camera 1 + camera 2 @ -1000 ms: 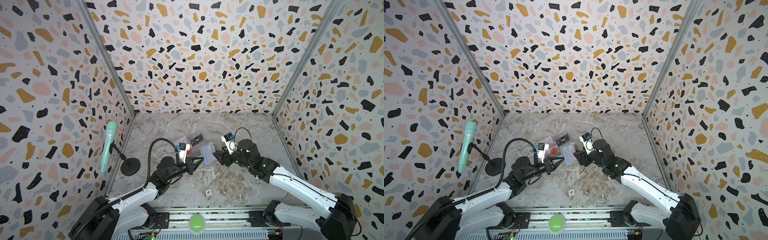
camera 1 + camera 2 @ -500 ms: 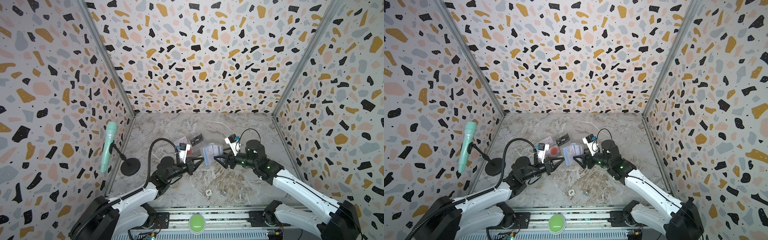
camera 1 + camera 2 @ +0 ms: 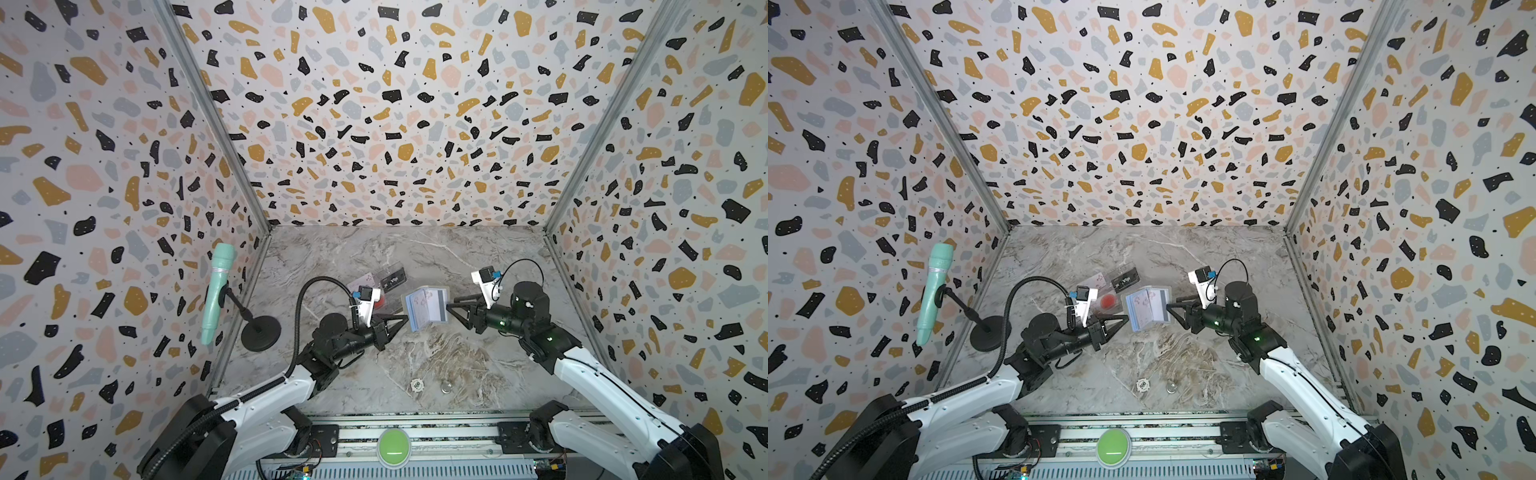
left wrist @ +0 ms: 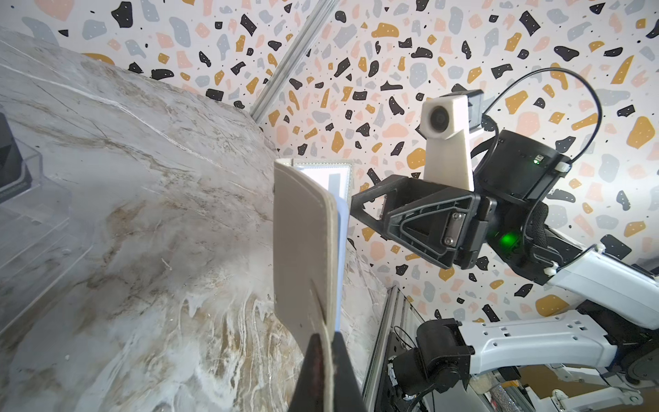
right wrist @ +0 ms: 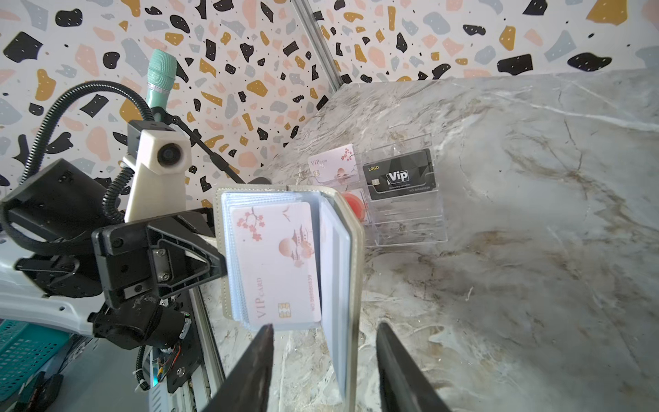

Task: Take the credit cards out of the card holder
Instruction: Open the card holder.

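An open card holder [image 3: 426, 308] was held up above the counter [image 3: 415, 249] between two robot arms.
Its taupe cover was pinched by the jaws of the left gripper [image 4: 324, 356]; a pale pink card [image 5: 278, 264] was shown in its clear sleeves. The jaws of the right gripper [image 5: 324, 331] were spread at the holder's edge, gripping nothing. Behind, a black VIP card [image 5: 399, 174] was held in a clear tray [image 5: 410, 228], with another pink card [image 5: 331, 160] and a red-circled card [image 5: 353, 205] close by.

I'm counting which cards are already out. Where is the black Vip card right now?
In both top views the black Vip card lies in the clear tray, mid-table beyond the left gripper, next to the pinkish card.
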